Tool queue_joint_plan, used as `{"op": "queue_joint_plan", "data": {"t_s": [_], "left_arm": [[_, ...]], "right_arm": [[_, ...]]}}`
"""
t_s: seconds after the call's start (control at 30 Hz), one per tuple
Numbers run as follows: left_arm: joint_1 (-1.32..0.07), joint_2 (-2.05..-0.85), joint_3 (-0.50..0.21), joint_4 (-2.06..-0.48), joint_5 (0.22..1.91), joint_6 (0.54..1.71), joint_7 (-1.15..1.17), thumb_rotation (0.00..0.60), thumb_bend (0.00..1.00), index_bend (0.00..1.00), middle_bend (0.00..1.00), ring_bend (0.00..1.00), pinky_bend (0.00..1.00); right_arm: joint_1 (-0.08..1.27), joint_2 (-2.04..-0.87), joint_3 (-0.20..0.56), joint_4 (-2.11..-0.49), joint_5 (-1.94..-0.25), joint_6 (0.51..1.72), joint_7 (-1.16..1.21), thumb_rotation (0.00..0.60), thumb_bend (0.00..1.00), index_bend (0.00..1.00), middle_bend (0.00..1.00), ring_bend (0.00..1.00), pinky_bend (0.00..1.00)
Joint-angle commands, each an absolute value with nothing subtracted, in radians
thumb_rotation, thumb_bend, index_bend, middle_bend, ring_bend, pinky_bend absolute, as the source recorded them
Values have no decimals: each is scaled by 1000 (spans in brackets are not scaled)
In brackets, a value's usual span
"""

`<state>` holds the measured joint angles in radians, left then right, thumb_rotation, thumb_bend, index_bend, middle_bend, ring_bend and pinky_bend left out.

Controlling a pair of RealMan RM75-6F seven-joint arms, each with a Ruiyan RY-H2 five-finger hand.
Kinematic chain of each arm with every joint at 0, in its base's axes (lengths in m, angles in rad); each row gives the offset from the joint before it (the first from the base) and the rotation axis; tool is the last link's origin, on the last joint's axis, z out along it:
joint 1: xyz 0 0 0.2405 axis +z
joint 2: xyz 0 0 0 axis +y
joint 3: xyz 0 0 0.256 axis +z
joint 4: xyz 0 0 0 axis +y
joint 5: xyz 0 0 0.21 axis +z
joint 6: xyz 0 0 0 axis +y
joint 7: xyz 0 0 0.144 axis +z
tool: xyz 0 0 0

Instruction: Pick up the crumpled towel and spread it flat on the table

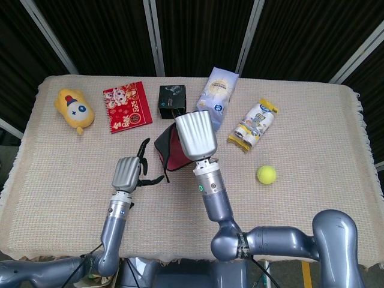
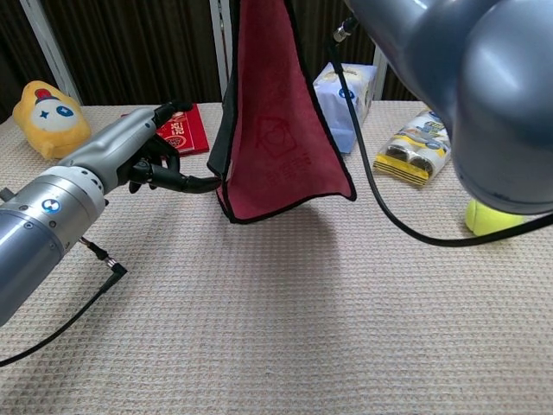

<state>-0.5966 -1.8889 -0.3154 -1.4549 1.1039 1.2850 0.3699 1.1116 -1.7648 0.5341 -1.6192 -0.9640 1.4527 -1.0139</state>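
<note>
A red towel with a black border (image 2: 281,121) hangs above the table, held from above by my right hand (image 1: 195,136), whose back hides most of the cloth in the head view; only a red and black edge of the towel (image 1: 166,150) shows there. My left hand (image 2: 151,156) sits just left of the towel's lower corner, fingers spread and empty, with one fingertip (image 2: 212,183) reaching the black edge. In the head view the left hand (image 1: 129,173) lies low, left of the towel.
On the beige tablecloth (image 1: 312,198) lie a yellow plush toy (image 1: 73,109), a red booklet (image 1: 126,107), a black box (image 1: 171,101), two snack packs (image 1: 217,89) (image 1: 254,123) and a yellow tennis ball (image 1: 266,174). A cable (image 2: 397,216) loops from the right arm.
</note>
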Motion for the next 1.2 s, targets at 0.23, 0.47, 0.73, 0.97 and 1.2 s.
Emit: {"op": "queue_joint_plan", "data": {"t_s": [0.23,0.47,0.73,0.97,1.2], "left_arm": [[-633,-1957,-346,-1336,1110,1286,346,600,46,5,729,704,778],[-653,-1986,-364,-1246,1104,1274,325,600,63,16,734,708,778],[-667,-1987,-390,-1174,1098,1258,296,600,97,30,736,711,779],[-684,-1992,-399,-1177,1084,1220,271,600,84,32,736,711,778],[-684,-1993,-386,-1227,1075,1214,288,600,26,15,732,711,779]], "right_arm": [[1113,-1758,525,-1640,-967,1465,-1024,600,587,716,1000,1000,947],[1108,-1745,523,-1655,-963,1472,-1025,600,590,716,1000,1000,947],[1099,-1735,515,-1661,-960,1476,-1015,600,596,716,1000,1000,947],[1096,-1737,507,-1662,-960,1481,-1007,600,602,716,1000,1000,947],[1092,-1731,510,-1661,-957,1490,-1009,600,602,716,1000,1000,947]]}}
